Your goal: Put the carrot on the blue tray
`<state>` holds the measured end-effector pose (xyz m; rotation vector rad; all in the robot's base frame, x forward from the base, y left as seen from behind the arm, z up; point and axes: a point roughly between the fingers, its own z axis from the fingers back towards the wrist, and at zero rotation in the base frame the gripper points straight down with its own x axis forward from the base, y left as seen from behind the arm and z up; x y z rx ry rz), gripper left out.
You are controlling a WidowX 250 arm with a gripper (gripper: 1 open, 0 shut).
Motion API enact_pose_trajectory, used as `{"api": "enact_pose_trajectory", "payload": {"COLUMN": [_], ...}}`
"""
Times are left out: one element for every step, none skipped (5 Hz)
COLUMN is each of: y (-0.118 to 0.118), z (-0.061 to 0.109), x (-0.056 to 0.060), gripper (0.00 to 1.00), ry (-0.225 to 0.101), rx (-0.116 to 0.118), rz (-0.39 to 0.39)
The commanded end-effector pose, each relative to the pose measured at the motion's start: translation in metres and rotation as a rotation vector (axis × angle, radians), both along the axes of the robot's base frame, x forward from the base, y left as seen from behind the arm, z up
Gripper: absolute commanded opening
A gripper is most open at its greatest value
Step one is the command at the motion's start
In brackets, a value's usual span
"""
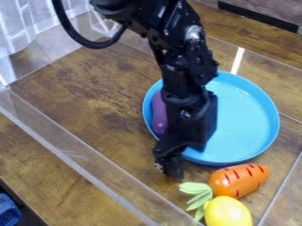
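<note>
Carrot (239,179), item one on my remote list: orange toy with dark grooves and a pale green leafy top, lying on its side on the wooden counter (83,106), just outside the near rim of the blue tray (250,113), close to the rim or possibly touching it, I cannot tell which, but not on it. Item two, a yellow lemon (227,212), sits just below the carrot, touching or nearly touching it. Item three, a purple eggplant (154,112), lies on the left part of the tray, partly hidden behind the arm. Item four, the pincer (167,165), points down over the counter at the tray's near-left edge, to the left of the carrot and apart from it; its jaws are released and I see nothing between them. Status as I judge it: nothing delivered, the carrot ungrasped, so the whole pick, lift and placement onto the tray is left to do. Writing, brands, labels: none that I can read on any item, the arm or the clear wall (71,150) around the counter
</note>
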<state>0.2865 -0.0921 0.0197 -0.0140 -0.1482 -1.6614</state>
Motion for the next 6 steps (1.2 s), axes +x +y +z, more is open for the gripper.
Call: {"api": "enact_pose_trajectory", "payload": {"y": [0.015, 0.020, 0.025, 0.018, 0.010, 0.001], "z": [0.011, 0.011, 0.011, 0.011, 0.014, 0.019], "x": [0.006, 0.000, -0.010, -0.022, -0.033, -0.033], "gripper": [0.00, 0.00, 0.00, 0.00, 0.00, 0.00], "ry": [-0.030, -0.025, -0.009, 0.009, 0.029, 0.045], "rx": [-0.006, -0.001, -0.001, 0.000, 0.001, 0.009], "rz": [-0.018, -0.006, 0.010, -0.027, -0.068, -0.117]}}
